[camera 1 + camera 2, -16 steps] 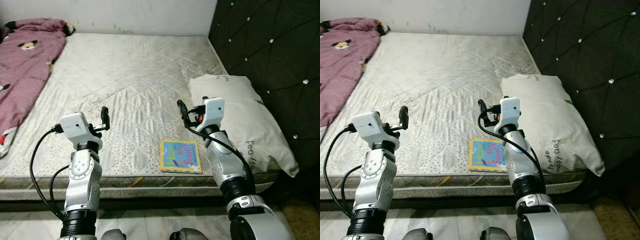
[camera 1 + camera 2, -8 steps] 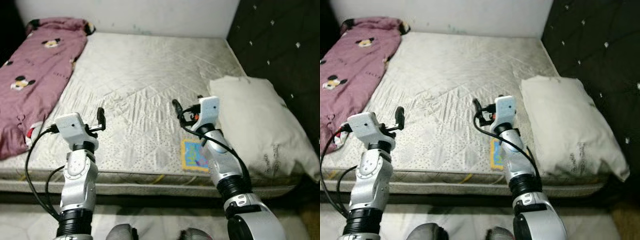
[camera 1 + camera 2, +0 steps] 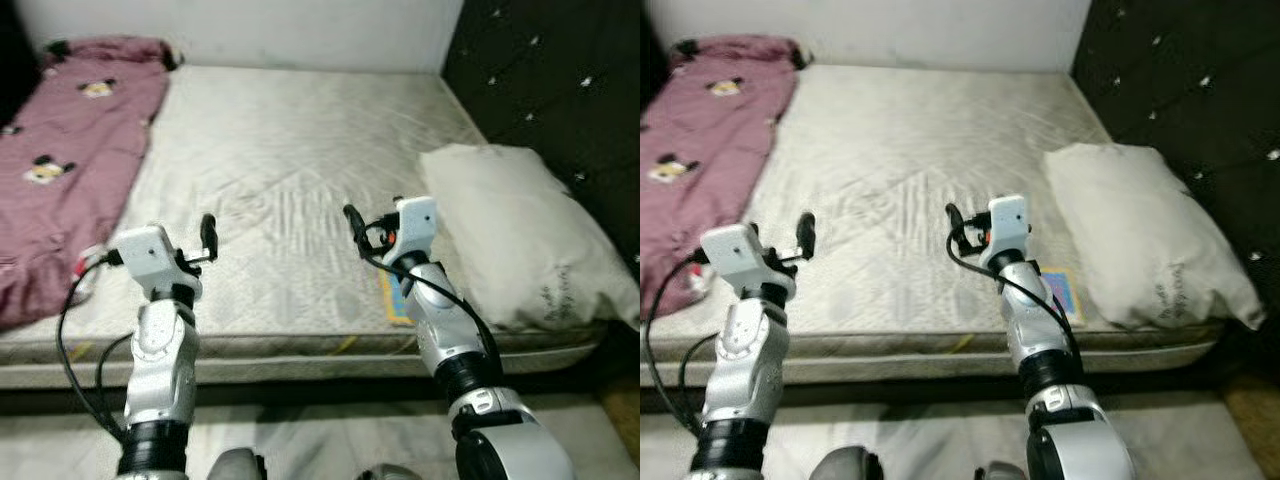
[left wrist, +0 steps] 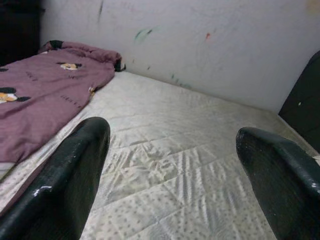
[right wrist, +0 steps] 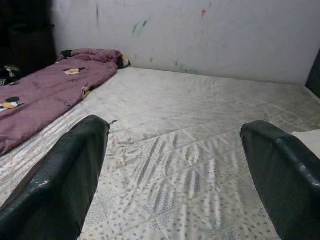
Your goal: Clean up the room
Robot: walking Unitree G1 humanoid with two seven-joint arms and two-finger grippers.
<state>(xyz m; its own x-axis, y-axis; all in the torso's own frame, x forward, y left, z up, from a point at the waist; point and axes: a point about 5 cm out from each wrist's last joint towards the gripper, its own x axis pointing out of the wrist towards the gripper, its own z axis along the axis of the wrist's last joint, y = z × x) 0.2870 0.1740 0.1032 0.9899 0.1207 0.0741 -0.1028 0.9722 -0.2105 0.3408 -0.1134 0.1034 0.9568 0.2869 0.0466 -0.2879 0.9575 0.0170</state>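
Bed (image 3: 290, 170) bare; book (image 3: 1061, 293), pillow (image 3: 520, 235), pink blanket (image 3: 70, 170) untouched. Left hand (image 3: 208, 232), right hand (image 3: 352, 220) spread, empty. Tidying barely begun.

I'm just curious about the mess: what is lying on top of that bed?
On the mattress lie a pink blanket along its left side, a white pillow on the right, and a colourful book near the front edge, partly hidden by the right arm. What lies beneath them is covered.

bed: bare mattress (image 3: 300, 160) | wall (image 4: 200, 45): white, scuffed | headboard (image 3: 560, 90): black, tufted
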